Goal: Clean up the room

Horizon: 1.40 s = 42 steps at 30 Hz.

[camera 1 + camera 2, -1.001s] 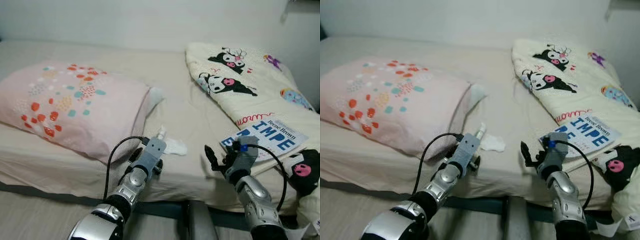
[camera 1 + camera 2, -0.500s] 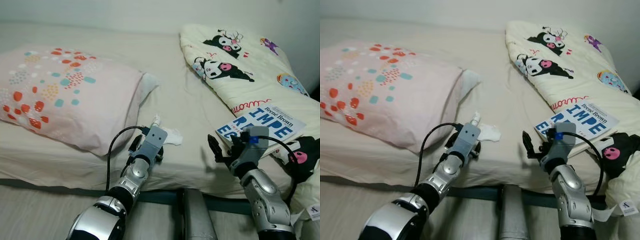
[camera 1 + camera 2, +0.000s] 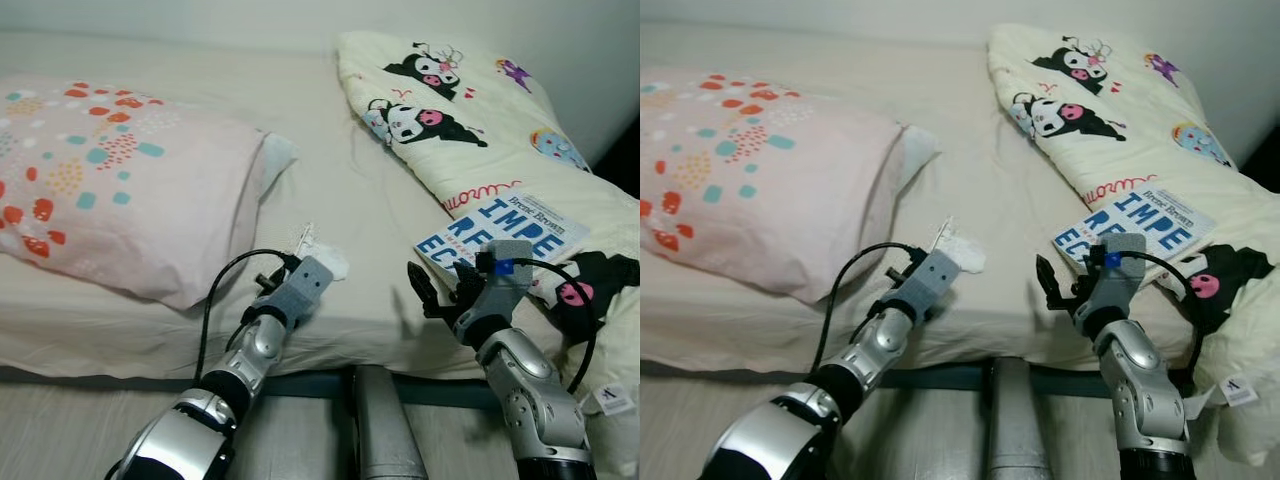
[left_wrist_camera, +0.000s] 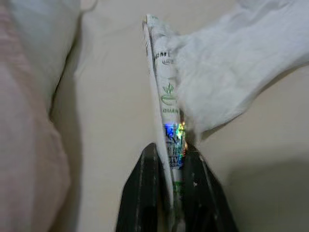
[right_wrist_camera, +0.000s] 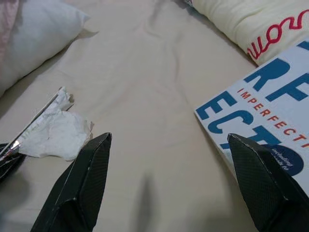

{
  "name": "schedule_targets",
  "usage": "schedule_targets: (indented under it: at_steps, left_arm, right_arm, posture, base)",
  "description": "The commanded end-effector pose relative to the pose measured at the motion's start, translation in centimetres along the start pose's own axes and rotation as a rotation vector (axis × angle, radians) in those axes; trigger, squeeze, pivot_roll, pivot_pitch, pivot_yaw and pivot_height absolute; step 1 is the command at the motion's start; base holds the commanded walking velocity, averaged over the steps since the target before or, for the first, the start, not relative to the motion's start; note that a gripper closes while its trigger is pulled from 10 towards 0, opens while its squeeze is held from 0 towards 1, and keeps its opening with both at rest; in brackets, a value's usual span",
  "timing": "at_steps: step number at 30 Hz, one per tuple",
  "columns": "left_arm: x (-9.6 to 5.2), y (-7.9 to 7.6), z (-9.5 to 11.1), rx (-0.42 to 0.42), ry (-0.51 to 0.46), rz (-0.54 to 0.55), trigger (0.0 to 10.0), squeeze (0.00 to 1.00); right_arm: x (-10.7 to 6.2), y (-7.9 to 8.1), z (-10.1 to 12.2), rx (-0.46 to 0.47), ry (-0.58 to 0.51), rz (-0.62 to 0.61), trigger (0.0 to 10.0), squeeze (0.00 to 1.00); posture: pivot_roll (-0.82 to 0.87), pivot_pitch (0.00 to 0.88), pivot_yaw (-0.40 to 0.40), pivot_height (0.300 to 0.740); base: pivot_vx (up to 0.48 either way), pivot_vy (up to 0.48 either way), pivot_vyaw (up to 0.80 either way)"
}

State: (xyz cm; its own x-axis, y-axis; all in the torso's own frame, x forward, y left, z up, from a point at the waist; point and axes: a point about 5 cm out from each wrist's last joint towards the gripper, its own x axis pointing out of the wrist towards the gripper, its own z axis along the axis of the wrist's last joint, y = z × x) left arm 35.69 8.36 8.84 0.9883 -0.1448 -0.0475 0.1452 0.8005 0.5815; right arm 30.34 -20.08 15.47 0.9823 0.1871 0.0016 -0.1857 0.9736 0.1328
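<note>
Left gripper [image 4: 170, 193], nearest the bed edge, has its two black fingers pinched on a thin flat printed foil wrapper [image 4: 166, 116], which stands on edge. A crumpled white tissue [image 4: 231, 77] lies against the wrapper on the cream bedsheet [image 3: 350, 180]; I cannot tell whether the fingers hold it too. Over the last second the whole scene has slid (camera shift, robot leaning in), and the wrapper now sticks up from the fingers at a slightly steeper tilt, so the litter looks caught and ready to lift away.

Right gripper [image 5: 169, 183] hangs spread wide over bare sheet, holding nothing, just beside the white paperback book with large blue lettering [image 3: 505, 232].

Further back: the book rests on a cream cartoon-print quilt [image 3: 450, 110] folded along the right of the bed. On the left lies a pink pillow with red and teal spots [image 3: 110, 190], near the litter but not touching.

Nothing blocks a straight lift; the loose tissue may drop off.
</note>
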Motion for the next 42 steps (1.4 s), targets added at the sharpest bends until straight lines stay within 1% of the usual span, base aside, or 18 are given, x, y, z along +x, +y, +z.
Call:
schedule_targets:
  at_steps: [1,5,9,10,12,16,17,18,19,21,23,24,25,29,32,33,36,42]
  left_arm:
    - [-1.1,0.7,-3.3,0.037,0.124,0.017,0.0,0.00]
    - [-1.1,2.6,-4.0,-0.011,0.143,0.096,0.0,0.00]
    - [0.0,8.6,-2.0,-0.183,0.042,0.340,0.0,0.00]
    - [0.0,8.6,-2.0,-0.183,0.042,0.340,0.0,0.00]
    - [-0.3,12.8,0.2,-0.250,-0.058,0.467,0.0,0.00]
    - [-1.7,15.2,2.6,-0.333,-0.193,0.470,0.0,0.00]
    - [-1.7,15.2,2.6,-0.333,-0.193,0.470,0.0,0.00]
    - [-3.2,14.4,4.1,-0.429,-0.302,0.308,0.0,0.00]
    - [-3.2,14.4,4.1,-0.429,-0.302,0.308,0.0,0.00]
    - [-4.9,12.5,4.6,-0.491,-0.375,0.082,0.0,0.00]
    - [-7.0,10.2,4.1,-0.499,-0.380,-0.146,0.0,0.00]
    - [-7.0,10.2,4.1,-0.499,-0.380,-0.146,0.0,0.00]
    - [-9.3,8.4,3.2,-0.477,-0.337,-0.332,0.0,0.00]
    - [-12.0,7.6,2.5,-0.447,-0.275,-0.490,0.0,0.00]
    - [-12.5,7.5,2.4,-0.439,-0.263,-0.521,0.0,0.00]
    - [-12.9,8.1,2.6,-0.460,-0.253,-0.496,0.0,0.00]
    - [-13.1,8.6,2.9,-0.498,-0.254,-0.477,0.0,0.00]
    - [-13.2,8.8,3.0,-0.600,-0.272,-0.469,0.0,0.00]
  right_arm:
    - [0.7,0.7,0.3,0.009,-0.005,0.036,10.0,0.00]
    - [2.0,1.8,0.3,0.056,-0.009,0.084,10.0,0.00]
    - [3.9,3.8,-1.4,0.086,0.055,0.182,10.0,0.00]
    - [3.9,3.8,-1.4,0.086,0.055,0.182,10.0,0.00]
    - [5.2,4.6,-2.0,0.101,0.083,0.234,10.0,0.00]
    - [6.7,5.5,-2.3,0.098,0.113,0.272,10.0,0.00]
    - [6.7,5.5,-2.3,0.098,0.113,0.272,10.0,0.00]
    - [7.7,6.0,-2.6,0.088,0.140,0.278,10.0,0.00]
    - [7.7,6.0,-2.6,0.088,0.140,0.278,10.0,0.00]
    - [8.4,6.4,-2.8,0.074,0.159,0.277,10.0,0.00]
    - [8.9,6.8,-2.8,0.070,0.173,0.280,10.0,0.00]
    - [8.9,6.8,-2.8,0.070,0.173,0.280,10.0,0.00]
    - [9.2,7.4,-3.1,0.059,0.195,0.296,10.0,0.00]
    - [9.4,8.4,-3.8,0.015,0.235,0.323,10.0,0.00]
    - [9.5,8.6,-4.0,0.004,0.245,0.328,10.0,0.00]
    - [9.4,8.8,-5.0,-0.098,0.304,0.288,0.0,0.00]
    - [9.3,8.8,-5.5,-0.153,0.329,0.266,0.0,0.00]
    - [9.1,8.7,-6.0,-0.130,0.320,0.269,0.0,0.00]
  posture:
    - [-0.22,0.296,-0.057,0.436]
    - [-0.20,0.292,-0.057,0.436]
    - [-0.16,0.291,-0.072,0.436]
    - [-0.16,0.291,-0.072,0.436]
    - [-0.09,0.294,-0.091,0.436]
    - [-0.03,0.301,-0.109,0.436]
    - [-0.03,0.301,-0.109,0.436]
    - [0.02,0.311,-0.121,0.436]
    - [0.02,0.311,-0.121,0.436]
    - [0.06,0.317,-0.125,0.436]
    - [0.09,0.330,-0.132,0.436]
    - [0.09,0.330,-0.132,0.436]
    - [0.10,0.338,-0.136,0.436]
    - [0.13,0.357,-0.138,0.436]
    - [0.13,0.357,-0.138,0.436]
    - [0.14,0.368,-0.136,0.436]
    - [0.13,0.367,-0.136,0.436]
    - [0.13,0.349,-0.130,0.436]
  base:
    - [0.000,0.000,0.00]
    - [0.000,0.000,0.00]
    - [0.000,0.000,0.00]
    - [0.000,0.000,0.00]
    - [0.000,0.000,0.00]
    - [0.000,0.000,0.00]
    - [0.000,0.000,0.00]
    - [0.000,0.000,0.00]
    - [0.000,0.000,0.00]
    - [0.000,0.000,0.00]
    - [0.000,0.000,0.00]
    - [0.000,0.000,0.00]
    - [0.000,0.000,0.00]
    - [0.000,0.000,0.00]
    - [0.000,0.000,0.00]
    - [0.000,0.000,0.00]
    - [0.000,0.000,0.00]
    - [0.000,0.000,0.00]
